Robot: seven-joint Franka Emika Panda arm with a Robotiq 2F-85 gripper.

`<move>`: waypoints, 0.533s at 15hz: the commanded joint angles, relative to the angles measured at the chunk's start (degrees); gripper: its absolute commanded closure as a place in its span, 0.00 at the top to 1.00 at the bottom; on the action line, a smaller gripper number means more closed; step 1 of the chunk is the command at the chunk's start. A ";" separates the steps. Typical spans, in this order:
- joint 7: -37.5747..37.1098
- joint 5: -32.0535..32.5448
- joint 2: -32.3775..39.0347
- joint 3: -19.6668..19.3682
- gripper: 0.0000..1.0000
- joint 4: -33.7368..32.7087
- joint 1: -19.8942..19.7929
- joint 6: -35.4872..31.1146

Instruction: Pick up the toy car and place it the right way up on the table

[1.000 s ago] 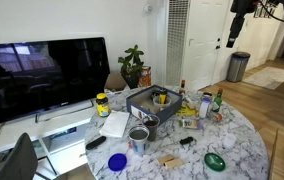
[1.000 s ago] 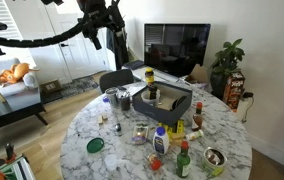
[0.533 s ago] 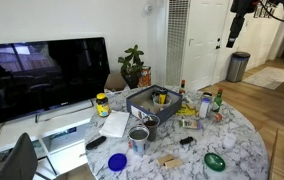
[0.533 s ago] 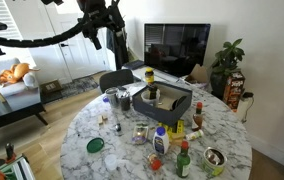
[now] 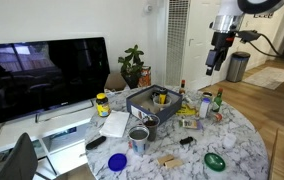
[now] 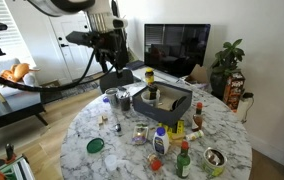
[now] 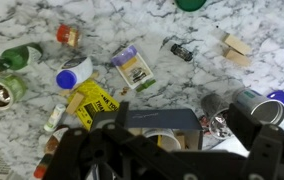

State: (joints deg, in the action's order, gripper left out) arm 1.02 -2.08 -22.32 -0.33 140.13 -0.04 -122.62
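The toy car (image 5: 186, 141) is a small dark object lying on the round marble-look table (image 5: 244, 140) near its front. It also shows in the wrist view (image 7: 181, 50) and as a dark speck in an exterior view (image 6: 118, 127). It is too small to tell which way up it lies. My gripper (image 5: 212, 68) hangs high above the table's far side, well away from the car. It also shows in an exterior view (image 6: 110, 72). In the wrist view its dark fingers (image 7: 172, 150) are spread wide and empty, over the grey tray.
A grey tray (image 5: 152, 100) of items stands mid-table. Around it are metal cans (image 5: 138, 138), bottles (image 5: 205, 103), a yellow-lidded jar (image 5: 102, 104), a green lid (image 5: 215, 161), a blue lid (image 5: 117, 160) and wooden blocks (image 5: 167, 159). A TV (image 5: 42, 75) and plant (image 5: 132, 65) stand behind.
My arm has come down from the top corner and in toward the table. Nothing on the table has moved.
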 commanded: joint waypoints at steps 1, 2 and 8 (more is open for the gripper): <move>-8.10 -4.93 9.16 0.76 1.00 3.30 -0.02 -11.10; -9.97 -6.15 11.99 0.80 1.00 3.61 0.02 -13.63; -13.50 -8.91 18.84 0.51 1.00 3.67 0.15 -18.34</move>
State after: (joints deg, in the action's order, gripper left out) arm -12.47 -11.04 -3.40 0.12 143.85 0.18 -141.12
